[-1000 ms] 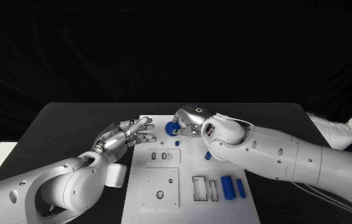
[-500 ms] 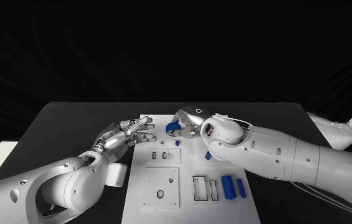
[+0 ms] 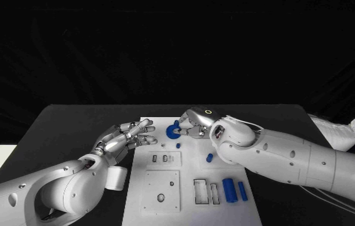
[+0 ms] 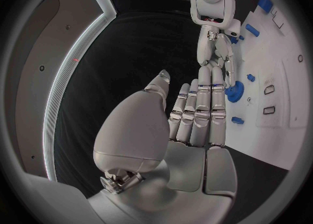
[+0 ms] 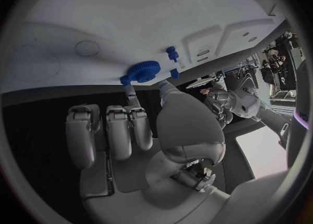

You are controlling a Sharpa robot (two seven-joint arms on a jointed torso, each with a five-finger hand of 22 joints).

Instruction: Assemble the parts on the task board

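- Right now the right hand sits at the far end of the white board, thumb and a fingertip letting go of a blue gear; other fingers curled in beside it.
- Right wrist view: gear lies flat on the board surface, toothed rim showing, fingertip on one side of the rim, thumb on the other. Can't tell if it's seated on a post or just resting there.
- Left hand hovers just off the board's left edge, fingers spread, holding nothing; fingertips point toward the gear, near but apart from it.
- Other blue bits: small peg standing just near side of the gear, another small piece mid-board by the right forearm, two longer bars lying side by side at the near right.
- Board also has slotted cutouts next to the bars and a plate w/ holes to their left.
- Handling, my guess: gear looks like hard plastic, light, stiff, won't deform. Teeth give some bite, but it's thin and flat, so it could tip or skid on the smooth board if pushed off-centre.
- Best hold, prob.: across the rim on opposite sides, as it was pinched before, kept level.
- Pegs are tiny and round, likely to roll or slip out; take them by the sides, near the top.
- Bars: grip mid-length across the narrow sides.
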